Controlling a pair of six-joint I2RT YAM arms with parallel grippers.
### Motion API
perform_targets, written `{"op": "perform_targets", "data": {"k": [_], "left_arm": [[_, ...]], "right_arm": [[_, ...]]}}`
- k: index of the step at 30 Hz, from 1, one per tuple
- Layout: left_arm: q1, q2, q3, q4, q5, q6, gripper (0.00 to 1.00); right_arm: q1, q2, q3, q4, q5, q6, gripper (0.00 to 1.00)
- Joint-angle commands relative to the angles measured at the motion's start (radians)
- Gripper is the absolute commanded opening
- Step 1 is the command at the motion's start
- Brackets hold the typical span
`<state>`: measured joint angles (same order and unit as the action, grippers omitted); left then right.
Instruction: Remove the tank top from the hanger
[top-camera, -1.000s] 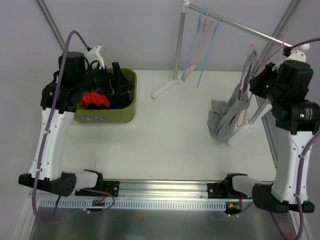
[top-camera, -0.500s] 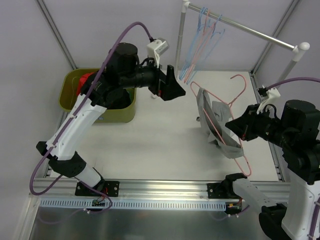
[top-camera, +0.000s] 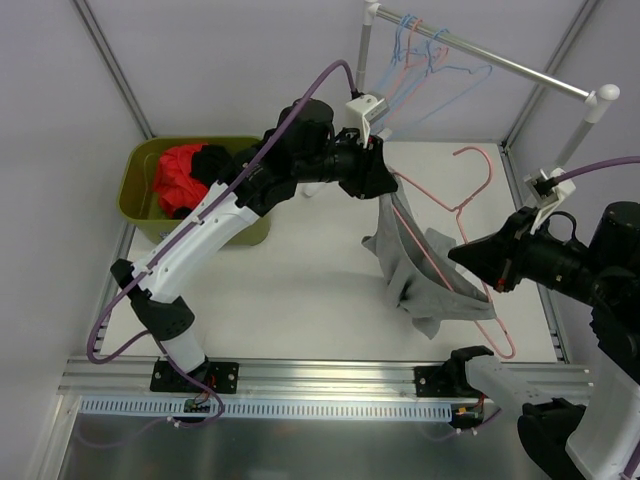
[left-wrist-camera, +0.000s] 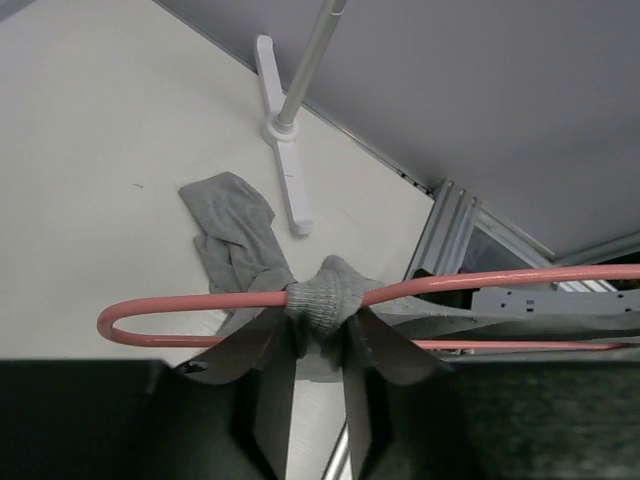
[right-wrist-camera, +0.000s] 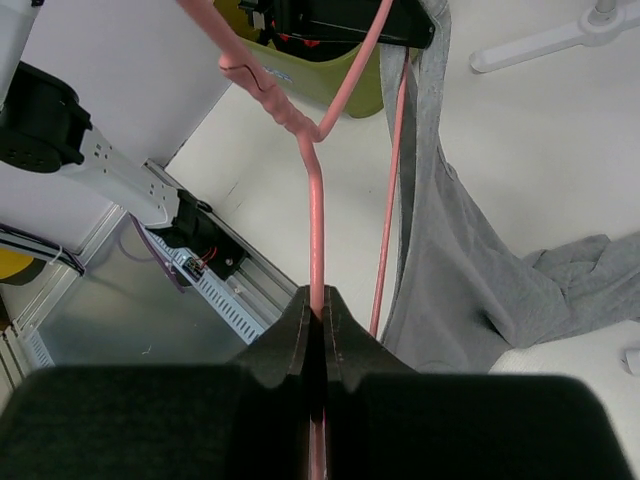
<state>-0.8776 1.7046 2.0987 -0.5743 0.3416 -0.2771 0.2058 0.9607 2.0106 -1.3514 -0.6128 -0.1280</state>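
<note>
Grey tank top (top-camera: 420, 268) newly pinched by left end effector (left-wrist-camera: 320, 322), right end effector (right-wrist-camera: 317, 303) clamping pink hanger (right-wrist-camera: 316, 215)

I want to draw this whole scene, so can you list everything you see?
tank top: one, grey, hanging on the hanger
hanger: one, pink, held up between the arms
spare hangers: several, blue and pink, on the rack
rack: one, white and metal, back right
bin: one, green, back left
clothes: red and black pile, in the bin
table: one, white, underneath
left fingers: two, dark, shut on the tank top strap
right fingers: two, dark, shut on the hanger
</note>
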Motion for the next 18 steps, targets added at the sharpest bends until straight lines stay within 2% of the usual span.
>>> {"op": "perform_targets", "data": {"k": [1, 3, 7, 9, 11, 12, 15, 18], "left_arm": [[-0.003, -0.055, -0.022, 0.053, -0.068, 0.026, 0.19], [-0.003, -0.068, -0.032, 0.053, -0.108, 0.032, 0.00], [-0.003, -0.115, -0.078, 0.051, -0.206, 0.053, 0.01], [-0.001, -0.152, -0.103, 0.051, -0.246, 0.062, 0.20], [-0.001, -0.180, -0.135, 0.051, -0.253, 0.078, 0.21], [-0.001, -0.184, -0.143, 0.053, -0.247, 0.081, 0.21], [0.000, -0.184, -0.155, 0.051, -0.222, 0.076, 0.01], [0.000, -0.180, -0.157, 0.051, -0.208, 0.061, 0.00]], "right_arm": [[0.007, 0.021, 0.040, 0.017, -0.053, -0.012, 0.00], [0.007, 0.029, 0.040, 0.018, -0.054, -0.015, 0.00], [0.009, 0.035, 0.024, 0.012, -0.032, -0.035, 0.00], [0.010, 0.041, 0.017, 0.009, -0.025, -0.038, 0.00], [0.014, 0.047, 0.016, 0.011, -0.048, -0.036, 0.00], [0.014, 0.056, 0.022, 0.012, -0.056, -0.033, 0.00], [0.014, 0.067, 0.046, 0.017, -0.070, -0.024, 0.00], [0.014, 0.078, 0.063, 0.024, -0.082, -0.018, 0.00]]}}
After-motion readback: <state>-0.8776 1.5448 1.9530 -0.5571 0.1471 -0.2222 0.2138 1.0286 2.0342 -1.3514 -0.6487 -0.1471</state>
